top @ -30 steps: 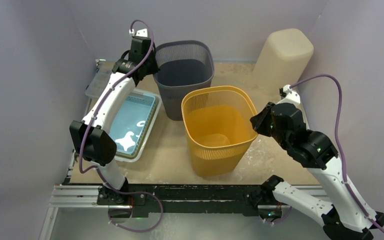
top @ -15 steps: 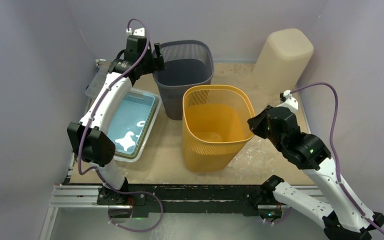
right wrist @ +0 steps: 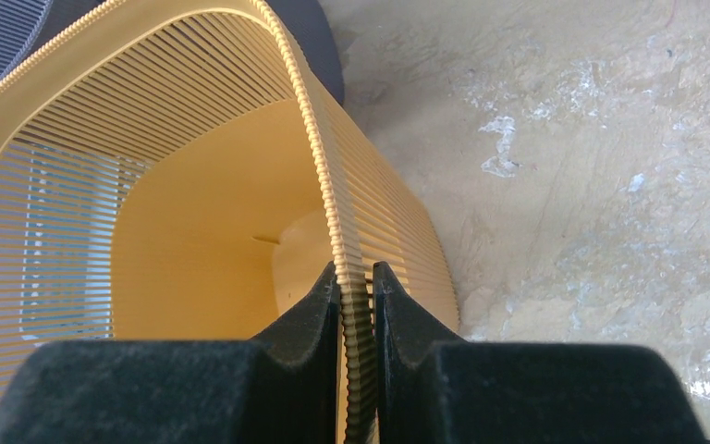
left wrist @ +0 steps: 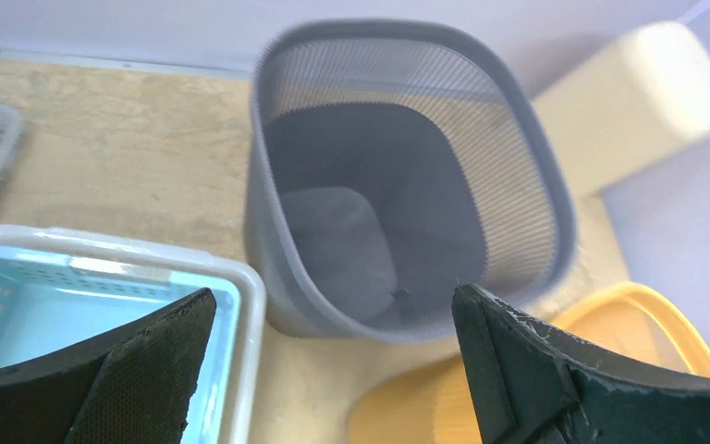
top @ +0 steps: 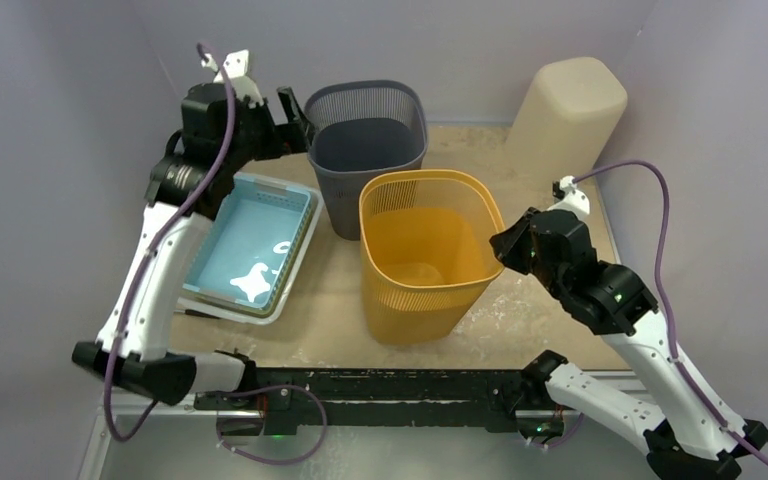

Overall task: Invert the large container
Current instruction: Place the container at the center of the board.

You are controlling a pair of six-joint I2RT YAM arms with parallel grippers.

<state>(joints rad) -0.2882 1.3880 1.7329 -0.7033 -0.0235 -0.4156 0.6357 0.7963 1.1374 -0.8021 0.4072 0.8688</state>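
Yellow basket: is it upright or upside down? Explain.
Upright. The yellow basket has its open mouth facing up, base on the table; the right gripper pinches its rim.

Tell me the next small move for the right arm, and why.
Probably open the right gripper to let go of the orange basket: its jaws pinch the basket's right rim, the basket stands upright, mouth up, and the left gripper is open, clear of it.
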